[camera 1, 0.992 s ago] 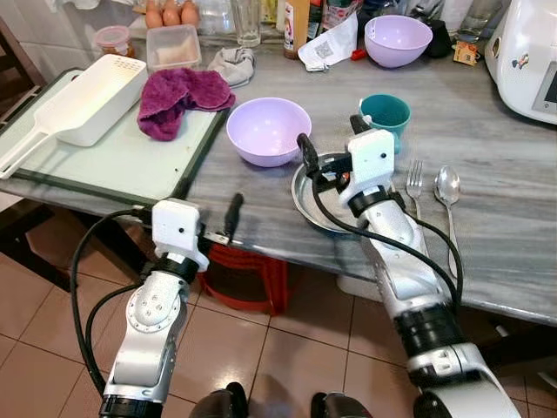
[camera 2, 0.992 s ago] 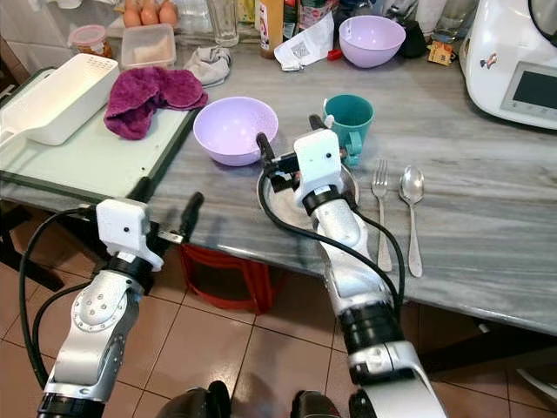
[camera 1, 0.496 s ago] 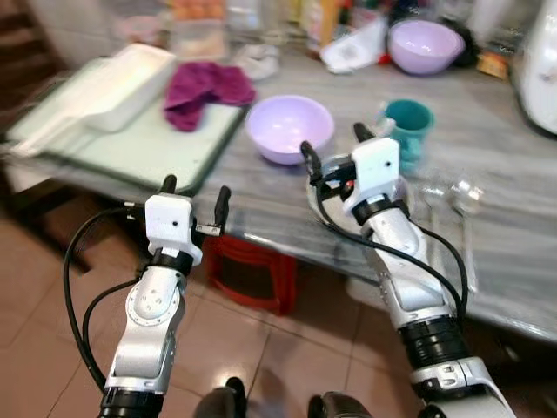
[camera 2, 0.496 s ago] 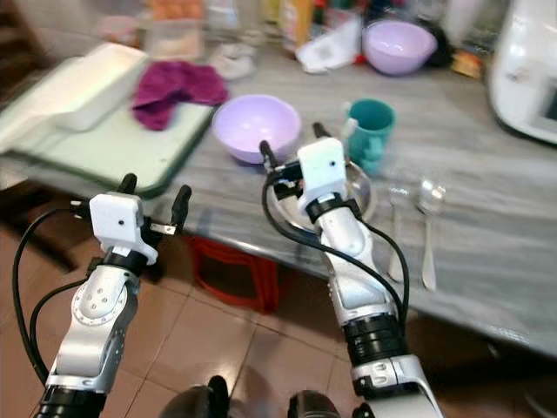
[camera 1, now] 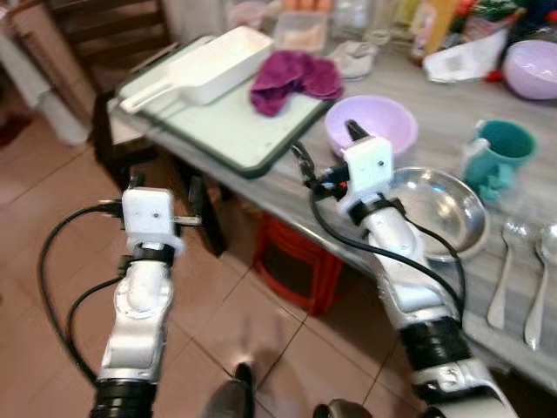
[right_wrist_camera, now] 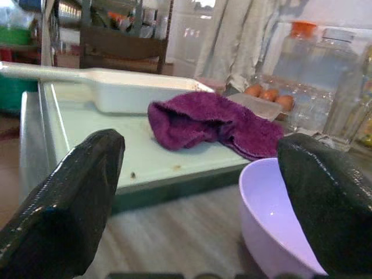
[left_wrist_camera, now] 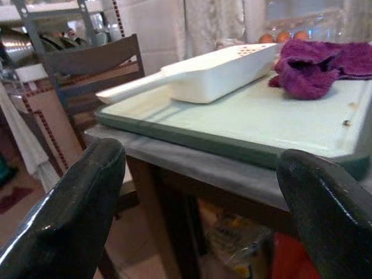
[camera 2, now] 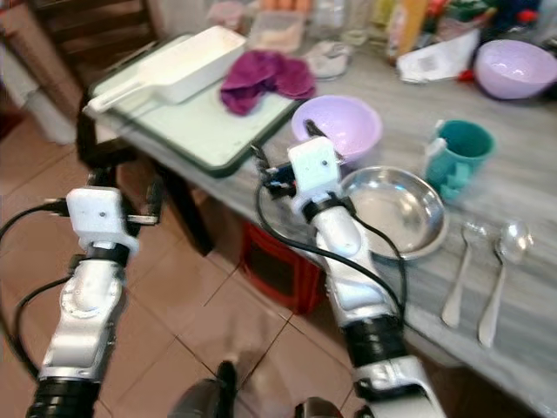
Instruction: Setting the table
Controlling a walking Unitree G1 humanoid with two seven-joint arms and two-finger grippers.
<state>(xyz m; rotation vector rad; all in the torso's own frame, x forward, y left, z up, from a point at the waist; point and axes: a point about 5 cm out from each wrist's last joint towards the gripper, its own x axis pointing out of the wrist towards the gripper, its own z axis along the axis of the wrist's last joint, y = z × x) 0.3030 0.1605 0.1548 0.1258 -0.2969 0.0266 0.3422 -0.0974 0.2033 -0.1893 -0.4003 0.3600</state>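
Note:
A steel plate (camera 1: 439,213) lies near the table's front edge, with a lilac bowl (camera 1: 370,122) behind it and a teal mug (camera 1: 503,152) to its right. A fork (camera 1: 503,272) and a spoon (camera 1: 540,283) lie side by side right of the plate. My right gripper (camera 1: 329,146) hovers open and empty at the table edge, just left of the plate and in front of the bowl (right_wrist_camera: 273,215). My left gripper (camera 1: 165,185) is open and empty over the floor, short of the table's left corner.
A pale green tray (camera 1: 218,122) on the table's left holds a white long-handled container (camera 1: 209,65) and a purple towel (camera 1: 296,74). Another lilac bowl (camera 1: 531,65) and jars stand at the back. A red stool (camera 1: 296,261) sits under the table; a wooden chair (camera 1: 104,17) stands far left.
The whole view has swung left. My right gripper, earlier over the steel plate, now sits left of it. Both grippers stay open and empty.

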